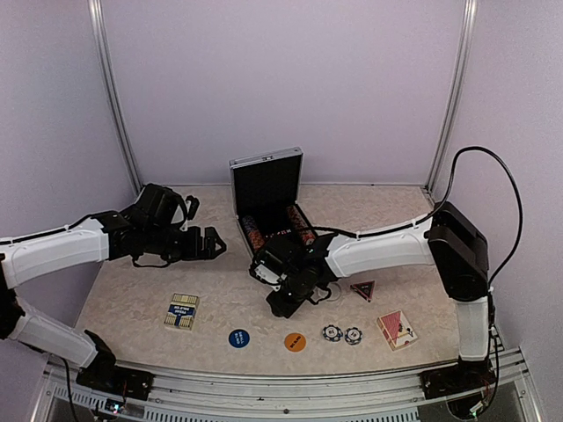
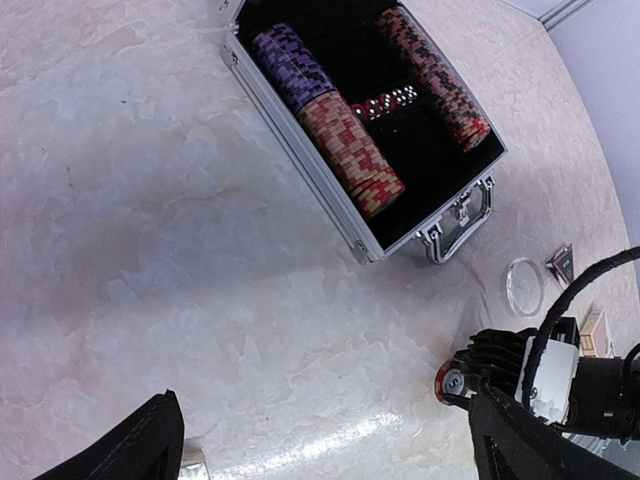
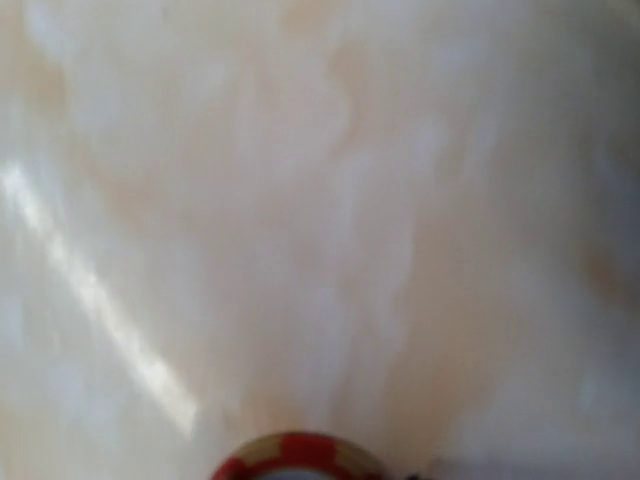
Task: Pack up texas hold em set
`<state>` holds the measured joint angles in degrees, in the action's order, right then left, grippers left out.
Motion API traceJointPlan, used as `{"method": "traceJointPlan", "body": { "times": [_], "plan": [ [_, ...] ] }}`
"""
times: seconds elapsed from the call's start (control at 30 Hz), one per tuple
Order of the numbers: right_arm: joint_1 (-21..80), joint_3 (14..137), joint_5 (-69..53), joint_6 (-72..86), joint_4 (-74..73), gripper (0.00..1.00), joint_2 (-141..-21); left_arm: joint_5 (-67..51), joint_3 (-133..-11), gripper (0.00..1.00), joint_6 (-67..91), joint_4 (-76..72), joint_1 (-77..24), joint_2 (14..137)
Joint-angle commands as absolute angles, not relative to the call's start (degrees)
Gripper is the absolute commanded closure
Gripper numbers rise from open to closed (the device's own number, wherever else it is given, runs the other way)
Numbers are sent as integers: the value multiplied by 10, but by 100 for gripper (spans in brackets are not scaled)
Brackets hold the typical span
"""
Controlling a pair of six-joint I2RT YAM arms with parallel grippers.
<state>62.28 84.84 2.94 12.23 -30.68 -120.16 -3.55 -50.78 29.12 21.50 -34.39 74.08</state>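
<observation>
The right gripper (image 1: 286, 303) clamps a red chip (image 2: 450, 382) at its very tips; that shallow hold could slip. The left gripper (image 1: 213, 244) gapes.

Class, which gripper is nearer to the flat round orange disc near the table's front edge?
Right. The right gripper, holding a red striped poker chip, hovers just behind the orange disc; the left gripper sits far back-left, open.

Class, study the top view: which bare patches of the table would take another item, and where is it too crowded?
Bare: the back right corner, between the case and the right arm; the left middle, between the left pincer, blue deck and case. Crowded: the front strip, from the blue disc to the red deck.
</observation>
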Motion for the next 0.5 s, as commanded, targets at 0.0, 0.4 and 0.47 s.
{"method": "traceJointPlan", "body": {
  "times": [0.0, 0.4, 0.47],
  "plan": [
    [628, 820, 26, 119, -342, 58, -1171, -42, -503, 1, 296, 200, -360, 739],
    [627, 1023, 1, 46, -529, 40, -1243, -31, -502, 1, 300, 205, -369, 736],
    [627, 1036, -15, 43, -545, 39, -1255, -30, -499, 1, 300, 207, -369, 733]
  ]
}}
